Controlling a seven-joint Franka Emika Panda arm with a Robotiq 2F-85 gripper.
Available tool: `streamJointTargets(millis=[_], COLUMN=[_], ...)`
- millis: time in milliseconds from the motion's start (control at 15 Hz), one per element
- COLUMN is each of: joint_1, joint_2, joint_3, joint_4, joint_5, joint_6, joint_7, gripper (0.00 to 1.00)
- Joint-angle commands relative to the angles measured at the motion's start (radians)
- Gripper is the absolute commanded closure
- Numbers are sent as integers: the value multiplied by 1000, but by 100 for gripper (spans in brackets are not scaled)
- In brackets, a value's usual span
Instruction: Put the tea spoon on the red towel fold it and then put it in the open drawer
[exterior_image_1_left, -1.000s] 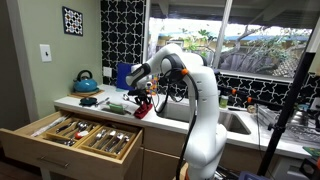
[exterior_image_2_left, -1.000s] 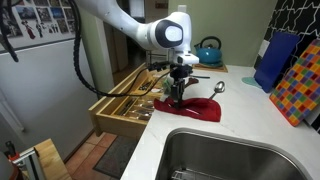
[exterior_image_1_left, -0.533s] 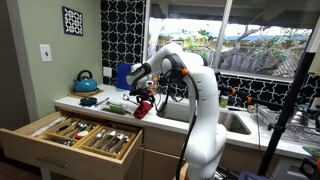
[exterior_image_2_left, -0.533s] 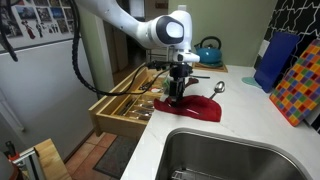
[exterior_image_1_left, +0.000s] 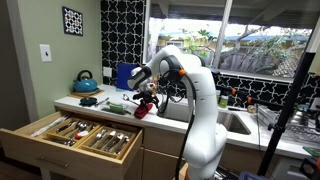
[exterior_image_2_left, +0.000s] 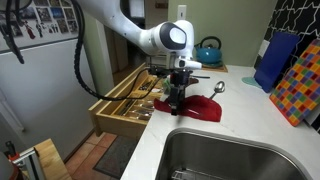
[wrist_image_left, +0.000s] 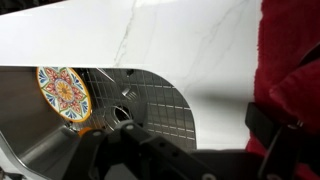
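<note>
Beside the steel sink (exterior_image_2_left: 230, 155), the small bright red towel (exterior_image_2_left: 203, 108) lies on the white bench (exterior_image_2_left: 250, 112), with a silver tea spoon (exterior_image_2_left: 217, 88) at its edge away from the sink. The gripper (exterior_image_2_left: 178, 100) hangs over the towel, fingers spread wide and empty. Pinch one corner low, then fold it across the spoon.

Counter: bare white counter (exterior_image_2_left: 250, 128) at centre right of the frame, open from above.
Right side: blue cutting board (exterior_image_2_left: 275, 58) and patterned board (exterior_image_2_left: 302, 88) stand upright and close off that edge.
Sink: basin (exterior_image_2_left: 230, 155) drops away at bottom centre, just beside the red towel (exterior_image_2_left: 205, 110).
Back: teal kettle (exterior_image_2_left: 208, 50) stands at upper centre.
Drawer: drawer (exterior_image_1_left: 60, 135) pulled out at lower left, open from above; cutlery lies in its compartments.
</note>
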Motion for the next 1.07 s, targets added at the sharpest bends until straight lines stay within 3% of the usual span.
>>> streamJointTargets(millis=[0,333,733,1000], joint_1=[-12,-28,-58,-55], joint_2=[-40,-75,-10,75], joint_3=[0,7,30,46], joint_4=[15,57,91,153], joint_5=[-34,-1,205,355], joint_6=[9,48,263,252], joint_7=[-43,-77,-176,-174], gripper=[0,0,0,0])
